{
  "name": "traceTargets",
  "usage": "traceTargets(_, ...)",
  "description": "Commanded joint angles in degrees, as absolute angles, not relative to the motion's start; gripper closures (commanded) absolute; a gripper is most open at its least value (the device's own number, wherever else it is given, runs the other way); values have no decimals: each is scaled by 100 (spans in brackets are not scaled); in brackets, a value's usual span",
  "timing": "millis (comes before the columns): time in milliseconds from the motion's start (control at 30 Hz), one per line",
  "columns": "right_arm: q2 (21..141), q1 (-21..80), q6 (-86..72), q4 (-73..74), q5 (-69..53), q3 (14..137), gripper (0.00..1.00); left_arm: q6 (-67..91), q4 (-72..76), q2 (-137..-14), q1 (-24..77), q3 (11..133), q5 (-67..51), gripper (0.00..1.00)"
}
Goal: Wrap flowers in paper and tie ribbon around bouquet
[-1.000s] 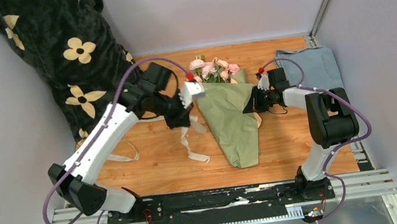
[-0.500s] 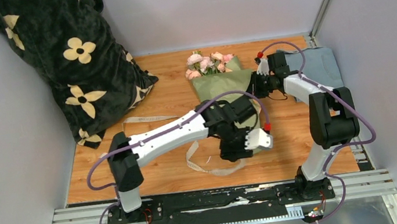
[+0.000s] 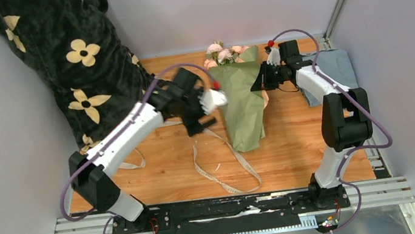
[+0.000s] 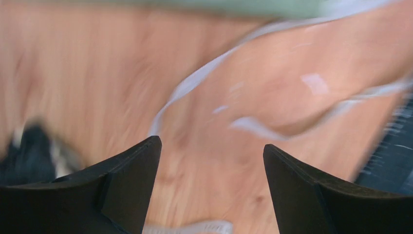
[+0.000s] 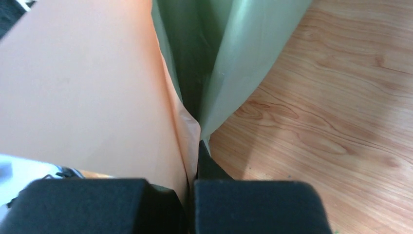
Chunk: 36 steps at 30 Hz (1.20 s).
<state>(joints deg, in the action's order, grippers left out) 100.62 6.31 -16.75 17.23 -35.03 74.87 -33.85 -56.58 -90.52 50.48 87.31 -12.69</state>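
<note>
Paper (image 5: 234, 58) edge pinched between right jaws, ribbon (image 4: 195, 81) seemingly beneath spread left jaws

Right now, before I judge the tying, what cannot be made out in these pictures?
Flower stems: top view, hidden inside the paper.
Ribbon near the paper: top view, the left arm covers it; wrapped around or not, cannot tell.
Left wrist view: blurred; the ribbon is only pale streaks beyond the open left pincer.
Blue-grey cloth: top view, partly covered by the right arm.
</note>
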Motion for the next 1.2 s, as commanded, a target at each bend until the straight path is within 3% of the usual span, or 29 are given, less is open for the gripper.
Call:
traceTargets(0, 10189, 646, -2306, 1497, -4097, 7631, 100, -3378, -5072, -8713, 2919, 7930, -591, 15)
traceTargets(267, 10229, 1054, -3437, 424, -4446, 7540, 100, -3406, -4109, -8769, 464, 6659, 446, 16)
traceTargets(400, 10305, 1400, -3616, 358, -4256, 7774, 100, -3306, -4395, -8605, -461, 6242, 169, 14)
traceTargets(567, 10351, 2123, -4069, -399, -4165, 7479, 100, -3340, -4418, -8423, -661, 5371, 337, 11)
traceTargets(867, 10597, 3078, -4581, -1384, -3744, 6956, 100, -4515, -4809, -7574, -738, 4278, -1398, 6)
traceTargets(1167, 10747, 3267, -4870, -1933, -3596, 6416, 100, -5717, -5681, -6781, -740, 4269, -2141, 4)
